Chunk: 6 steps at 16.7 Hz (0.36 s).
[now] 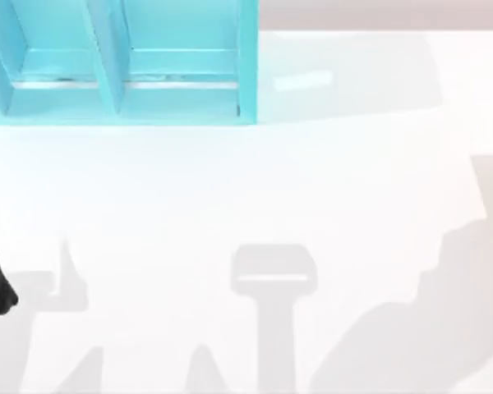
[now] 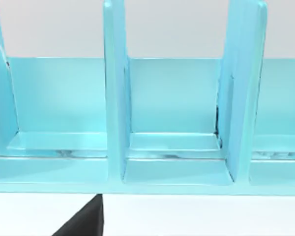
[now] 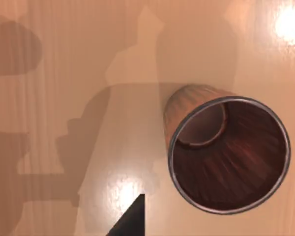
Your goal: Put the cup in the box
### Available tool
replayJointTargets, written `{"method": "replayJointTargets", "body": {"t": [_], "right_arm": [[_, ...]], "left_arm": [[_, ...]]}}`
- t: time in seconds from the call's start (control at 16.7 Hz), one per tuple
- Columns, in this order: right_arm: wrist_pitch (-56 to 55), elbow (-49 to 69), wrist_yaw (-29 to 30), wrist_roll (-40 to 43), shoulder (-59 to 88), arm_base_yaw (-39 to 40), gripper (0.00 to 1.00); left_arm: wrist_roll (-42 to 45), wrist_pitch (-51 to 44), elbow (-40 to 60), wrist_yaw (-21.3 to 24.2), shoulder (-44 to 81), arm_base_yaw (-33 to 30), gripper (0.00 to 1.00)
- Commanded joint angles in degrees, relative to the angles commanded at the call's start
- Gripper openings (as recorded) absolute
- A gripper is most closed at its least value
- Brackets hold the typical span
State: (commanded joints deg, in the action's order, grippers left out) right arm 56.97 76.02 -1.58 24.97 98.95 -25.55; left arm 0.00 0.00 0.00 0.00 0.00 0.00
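Approach step, nothing grasped yet. Copper-brown cup [image 3: 228,155] standing upright on the tabletop [image 3: 64,98], directly below the right hand, mouth up. Hand opening impossible to tell. Turquoise box [image 1: 119,61] ahead of the left hand. Next: descend, straddle the cup.

The cup [image 3: 228,155] is seen from above, standing upright on the surface [image 3: 64,98]. It is copper-brown, with thin lines running down its side. Its mouth is round, with a thin shiny rim. The inside is dark, and the small round bottom can be seen deep within. The surface looks like light brown wood. Bright spots of light are seen on it, and grey shadows are spread across it. A small black shape [image 3: 130,221] is seen near the cup.
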Motion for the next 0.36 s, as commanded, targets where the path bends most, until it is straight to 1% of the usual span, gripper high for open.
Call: {"method": "replayJointTargets", "body": {"t": [0.06, 0.36], "right_arm": [[0.00, 0.00, 0.00, 0.00, 0.00, 0.00, 1.00], [0.00, 0.00, 0.00, 0.00, 0.00, 0.00, 1.00]], "left_arm": [[0.00, 0.00, 0.00, 0.00, 0.00, 0.00, 1.00], [0.00, 0.00, 0.00, 0.00, 0.00, 0.00, 1.00]]}}
